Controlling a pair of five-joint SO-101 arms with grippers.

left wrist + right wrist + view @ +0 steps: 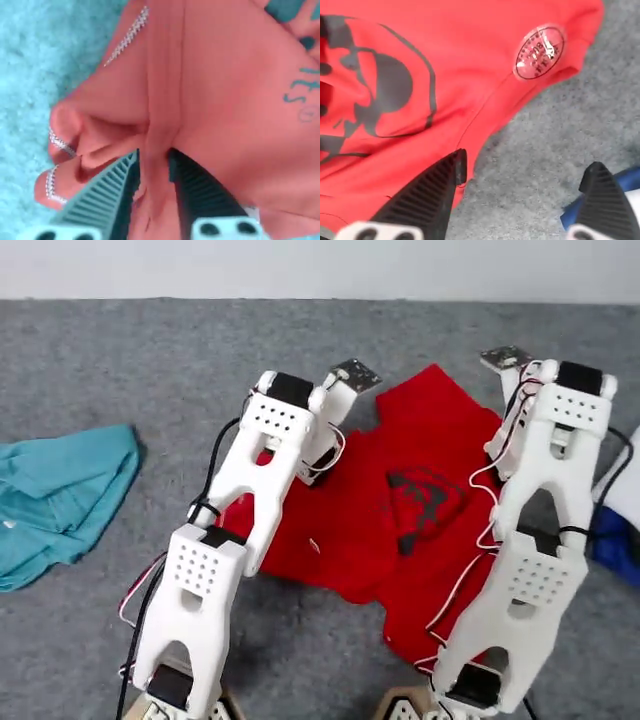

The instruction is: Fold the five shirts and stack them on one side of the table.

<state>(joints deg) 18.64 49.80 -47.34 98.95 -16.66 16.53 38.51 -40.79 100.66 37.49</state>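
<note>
A red shirt (370, 530) with a dark print lies spread in the middle of the grey table. My left gripper (152, 156) is down at the shirt's left part near its far edge, closing on a raised fold of the red fabric (160, 100). At the shirt's right edge, my right gripper (527, 165) stands open, with one finger (437, 192) over the red hem and the other over the grey surface. A round label (540, 52) shows on the red shirt (445, 40) beyond that hem.
A teal shirt (60, 495) lies crumpled at the left side of the table. A blue and white garment (615, 535) sits at the right edge, close to my right arm, and appears as a blue cloth (632, 177) beside the outer finger. Bare grey surface (150, 360) stretches behind.
</note>
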